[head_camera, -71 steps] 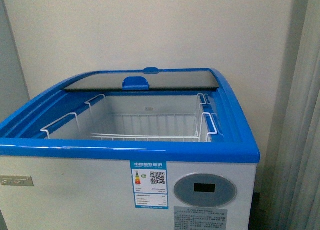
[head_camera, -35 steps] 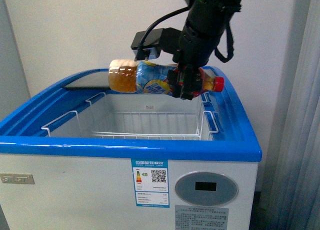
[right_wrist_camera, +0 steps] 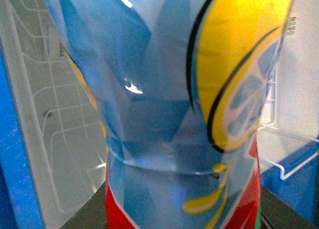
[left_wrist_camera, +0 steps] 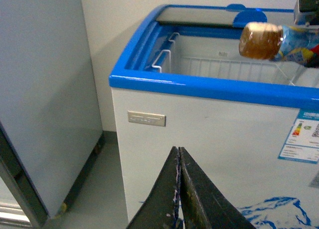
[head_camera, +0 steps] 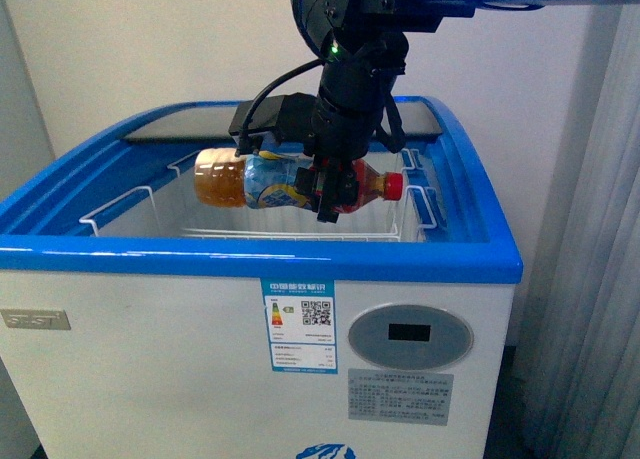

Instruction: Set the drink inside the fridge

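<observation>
Red-capped amber drink bottle horizontal, clamped mid-body in right tool, above white wire basket of blue-rimmed white fridge; left tool closed, empty.

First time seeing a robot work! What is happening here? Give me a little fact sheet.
Carrier: right gripper, shut on the drink bottle
Bottle: sideways, red cap, amber drink, blue and yellow label
Place: over the wire basket in the fridge, not set down
Lid: glass lid slid to the back, top open
Other arm: left gripper, shut, empty, low in front
</observation>
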Available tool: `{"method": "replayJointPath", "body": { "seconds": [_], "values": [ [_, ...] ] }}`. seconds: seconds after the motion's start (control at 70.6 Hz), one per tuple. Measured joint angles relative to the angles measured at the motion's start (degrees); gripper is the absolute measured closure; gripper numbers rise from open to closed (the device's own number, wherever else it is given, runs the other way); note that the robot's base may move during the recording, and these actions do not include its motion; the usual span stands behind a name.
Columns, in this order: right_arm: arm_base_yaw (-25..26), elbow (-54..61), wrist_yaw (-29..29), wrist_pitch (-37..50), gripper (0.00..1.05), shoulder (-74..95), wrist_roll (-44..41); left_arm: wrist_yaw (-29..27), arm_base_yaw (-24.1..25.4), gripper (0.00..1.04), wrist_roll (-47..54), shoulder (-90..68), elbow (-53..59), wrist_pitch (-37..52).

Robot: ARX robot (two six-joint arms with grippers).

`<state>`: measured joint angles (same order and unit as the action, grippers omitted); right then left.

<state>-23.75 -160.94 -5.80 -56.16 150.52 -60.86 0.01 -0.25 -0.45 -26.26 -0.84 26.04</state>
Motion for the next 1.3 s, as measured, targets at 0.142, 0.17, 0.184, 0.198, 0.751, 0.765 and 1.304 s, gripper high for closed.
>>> {"method": "replayJointPath", "body": {
  "seconds": [0.142, 0.17, 0.184, 0.198, 0.751, 0.765, 1.304],
  "values": [
    [-0.17, -0.33, -0.11, 2.75, 0.63, 1.05, 1.62, 0.0, 0.0, 1.02, 0.0, 3.85, 0.02, -3.65],
    [-0.2, 1.18, -0.07, 4.28, 0.63, 0.42, 1.95, 0.0, 0.0, 1.02, 0.0, 4.57, 0.0, -4.39],
    [-0.24, 3.02, 0.0, 5.79, 0.61, -0.39, 2.29, 0.0, 0.0, 1.02, 0.0, 4.83, 0.02, -4.63],
    [-0.26, 3.98, 0.02, 6.45, 0.59, -0.83, 2.69, 0.0, 0.0, 1.02, 0.0, 5.09, 0.02, -4.87],
    [4.13, 33.73, 6.8, 24.26, 0.08, -29.79, 25.81, 0.0, 0.0, 1.02, 0.0, 15.76, 0.0, -15.47],
    [4.79, 36.09, 6.47, 25.4, 0.08, -31.98, 27.52, 0.0, 0.0, 1.02, 0.0, 15.87, 0.0, -15.63],
    [21.9, 97.59, 7.89, 14.43, 0.08, -97.66, 64.41, 0.0, 0.0, 1.02, 0.04, 25.9, 0.0, -25.97]
  ]
}}
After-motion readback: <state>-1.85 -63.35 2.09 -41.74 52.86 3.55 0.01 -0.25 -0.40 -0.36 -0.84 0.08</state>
